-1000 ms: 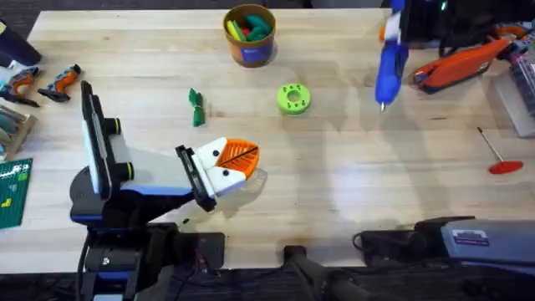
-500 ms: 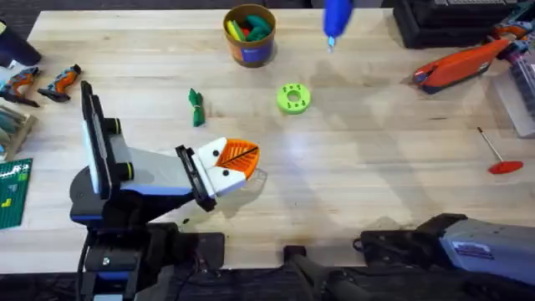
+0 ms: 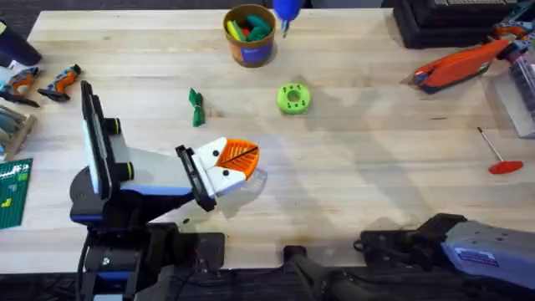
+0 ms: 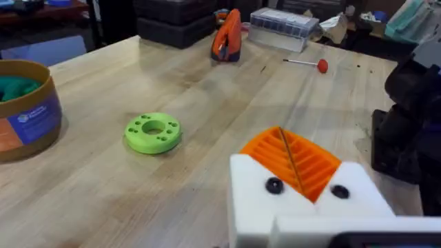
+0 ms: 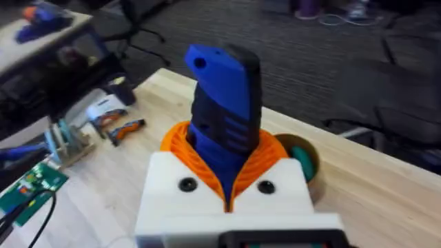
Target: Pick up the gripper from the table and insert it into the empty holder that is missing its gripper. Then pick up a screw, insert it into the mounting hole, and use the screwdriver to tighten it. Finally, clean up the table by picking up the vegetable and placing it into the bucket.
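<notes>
My right gripper (image 5: 227,172) is shut on the blue screwdriver (image 5: 224,89), whose tip (image 3: 287,10) pokes in at the far table edge just right of the yellow-orange bucket (image 3: 249,35). The dark green vegetable (image 3: 196,107) lies on the wood left of centre, apart from both grippers. My left gripper (image 3: 241,160) rests low near the front, its orange pads pressed together and shut on nothing (image 4: 293,155). Both of its white mounts carry orange tips. A loose gripper tip, an empty holder and a screw are out of view.
A lime green disc (image 3: 292,98) with holes sits mid-table. A red-handled thin tool (image 3: 501,155) lies at the right, with an orange tool (image 3: 460,65) behind it. Small tools and a green board (image 3: 12,188) crowd the left edge.
The screwdriver has travelled left along the far edge, from the right side to beside the bucket, and mostly left the overhead view. The left arm has stayed still.
</notes>
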{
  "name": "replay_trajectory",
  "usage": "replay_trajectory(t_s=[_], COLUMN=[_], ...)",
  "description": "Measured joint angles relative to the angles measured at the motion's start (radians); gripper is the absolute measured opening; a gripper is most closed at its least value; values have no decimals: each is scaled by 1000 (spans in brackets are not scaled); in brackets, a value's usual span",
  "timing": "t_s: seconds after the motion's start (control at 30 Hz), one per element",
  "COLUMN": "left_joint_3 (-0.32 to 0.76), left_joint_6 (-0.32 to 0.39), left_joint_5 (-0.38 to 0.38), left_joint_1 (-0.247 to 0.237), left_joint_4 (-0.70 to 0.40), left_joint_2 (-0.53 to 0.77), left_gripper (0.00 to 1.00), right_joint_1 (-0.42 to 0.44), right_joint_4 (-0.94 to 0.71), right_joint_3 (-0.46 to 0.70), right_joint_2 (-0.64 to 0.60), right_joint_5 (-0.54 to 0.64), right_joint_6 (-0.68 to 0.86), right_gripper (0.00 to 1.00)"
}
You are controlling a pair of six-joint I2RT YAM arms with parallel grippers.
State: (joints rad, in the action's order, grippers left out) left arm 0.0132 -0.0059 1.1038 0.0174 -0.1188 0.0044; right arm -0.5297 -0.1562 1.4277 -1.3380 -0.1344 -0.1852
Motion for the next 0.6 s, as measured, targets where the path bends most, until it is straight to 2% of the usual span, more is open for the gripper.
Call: replay_trajectory(t_s=[0.23,0.6], left_joint_3=[0,0], left_joint_6=[0,0], left_joint_5=[0,0], left_joint_1=[0,0], left_joint_4=[0,0], left_joint_2=[0,0], left_gripper=[13,13], right_joint_1=[0,1], right_joint_4=[305,781], right_joint_3=[-209,-453], right_joint_2=[-5,-6], right_joint_5=[-162,-349], right_joint_6=[-49,-154], right_gripper=[27,27])
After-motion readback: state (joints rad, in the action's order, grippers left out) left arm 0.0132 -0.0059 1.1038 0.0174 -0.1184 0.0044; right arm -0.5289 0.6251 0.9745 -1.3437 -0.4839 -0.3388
